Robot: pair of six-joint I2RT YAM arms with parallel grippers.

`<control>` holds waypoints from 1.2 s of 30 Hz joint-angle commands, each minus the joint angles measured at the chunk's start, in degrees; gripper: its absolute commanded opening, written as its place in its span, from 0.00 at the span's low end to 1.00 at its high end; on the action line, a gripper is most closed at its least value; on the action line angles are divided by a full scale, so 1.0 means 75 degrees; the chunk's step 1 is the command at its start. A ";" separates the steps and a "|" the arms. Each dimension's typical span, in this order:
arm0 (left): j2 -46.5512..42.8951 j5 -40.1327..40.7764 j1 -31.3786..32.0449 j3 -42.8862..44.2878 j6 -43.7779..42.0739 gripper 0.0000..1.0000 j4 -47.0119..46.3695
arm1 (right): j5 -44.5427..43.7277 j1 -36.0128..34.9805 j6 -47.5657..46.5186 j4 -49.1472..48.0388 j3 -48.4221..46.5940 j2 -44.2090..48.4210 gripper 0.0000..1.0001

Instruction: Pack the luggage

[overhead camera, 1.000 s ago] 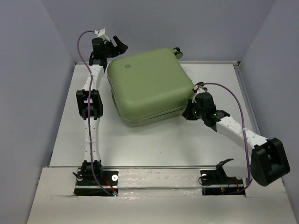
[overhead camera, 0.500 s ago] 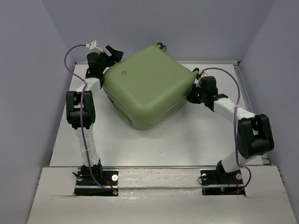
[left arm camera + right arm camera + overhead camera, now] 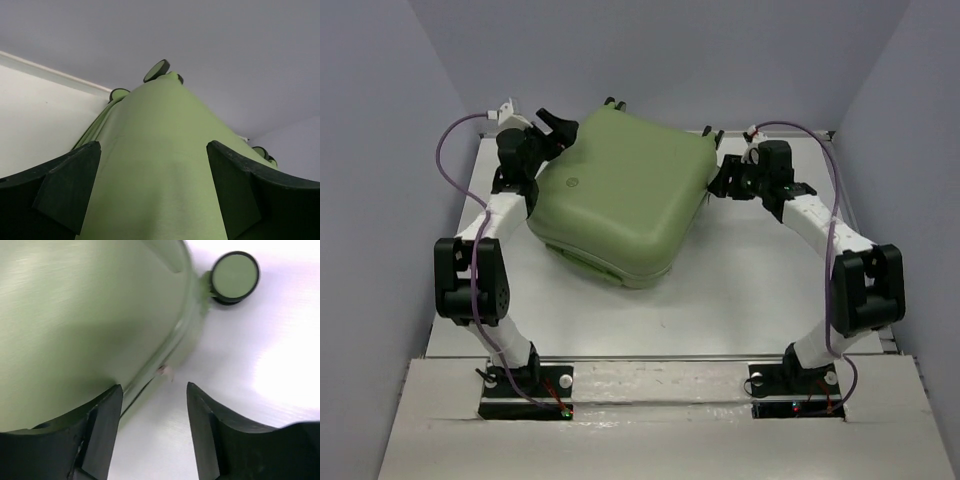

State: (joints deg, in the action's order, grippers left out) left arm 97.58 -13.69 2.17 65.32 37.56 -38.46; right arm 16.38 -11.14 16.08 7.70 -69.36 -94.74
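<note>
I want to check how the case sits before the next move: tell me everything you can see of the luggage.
The luggage is a pale olive-green hard-shell case with rounded corners, smooth matte shell and small black-and-green wheels at its far end. It is shut, a seam running round its edge, and lies broad side up, turned diagonally on the white table. The open left gripper is at its left edge; the open right gripper sits at its right edge, contact unclear.
</note>
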 commanded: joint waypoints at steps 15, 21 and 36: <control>-0.5964 0.0021 0.1291 -0.1497 -0.1201 0.71 0.4858 | 0.2093 -0.1924 0.0376 -0.2713 0.4746 0.4065 0.07; -0.8903 0.0267 0.1327 -0.4486 -0.0299 0.57 0.5864 | 0.2258 -0.2264 0.0423 -0.3943 0.5860 0.4476 0.40; -0.8900 -0.0459 0.1842 -0.7196 0.1296 0.64 0.3726 | 0.0351 -0.3671 -0.0526 -0.5970 0.5955 0.2953 0.51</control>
State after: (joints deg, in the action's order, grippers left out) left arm 28.16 -15.49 15.05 13.63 44.49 -0.95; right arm 27.11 -38.24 15.18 -27.51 -23.88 -71.40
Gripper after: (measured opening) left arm 0.628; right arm 0.507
